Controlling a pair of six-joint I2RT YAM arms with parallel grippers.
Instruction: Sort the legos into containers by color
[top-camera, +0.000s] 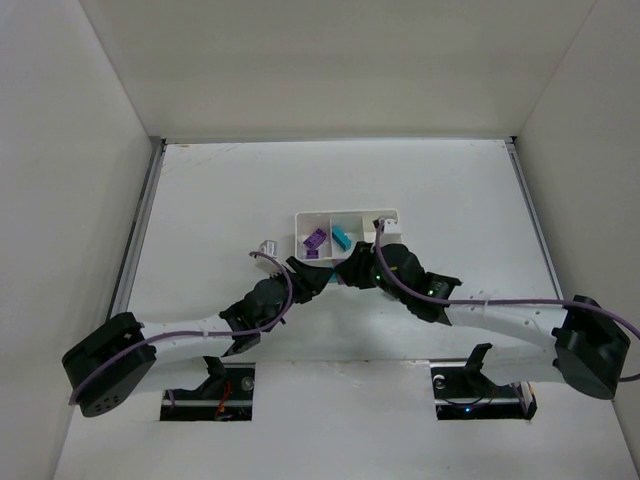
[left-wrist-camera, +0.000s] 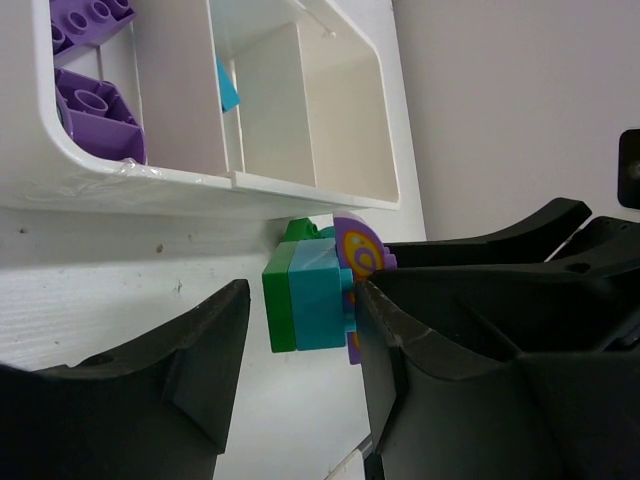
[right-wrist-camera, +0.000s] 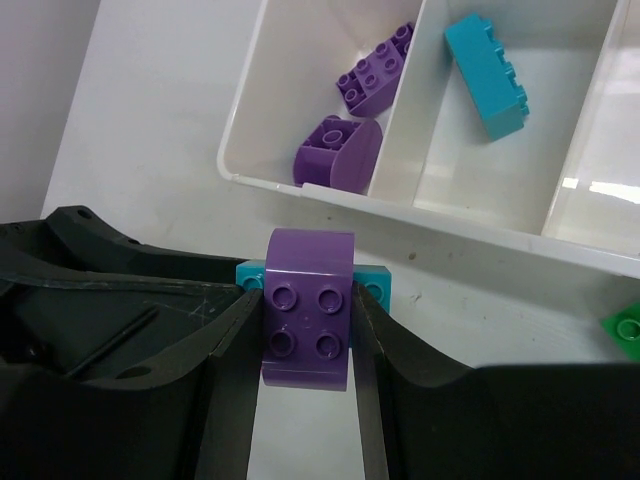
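A white tray (top-camera: 347, 211) with three side-by-side compartments sits near the middle of the desk (top-camera: 220, 200), a little toward its right edge. Both arms reach in to the same spot just off the tray's near long wall.

There the right gripper (right-wrist-camera: 307, 310) pinches a small stack (left-wrist-camera: 310, 300) of joined bricks. Its two black fingers (right-wrist-camera: 230, 350) press on the flat sides of the purple brick (right-wrist-camera: 307, 320). This brick has one rounded end and four studs facing the right wrist camera. A cyan brick (right-wrist-camera: 377, 287) shows behind it, sticking out on both sides.

From the left wrist, the stack reads as three layers. A green brick (left-wrist-camera: 279, 305) is outermost, the cyan one is in the middle, and the purple one lies beyond, with an orange and yellow swirl printed on its rounded face.

The left gripper (left-wrist-camera: 303, 310) straddles this stack with its jaws spread. One finger lies close against the cyan and purple side. The other finger (left-wrist-camera: 205, 350) stands apart from the green face, with white desk visible between them.

The stack is close to the tray wall but not touching it. It is lifted off the desk.

Inside the tray, the left compartment holds two purple pieces. One is a studded block (right-wrist-camera: 375, 72) and the other is a rounded piece (right-wrist-camera: 335, 152). The middle compartment holds a long cyan block (right-wrist-camera: 487, 75) lying at a slant. A loose green piece (right-wrist-camera: 625, 330) lies on the desk just beside the tray's near wall, to the right of the stack.
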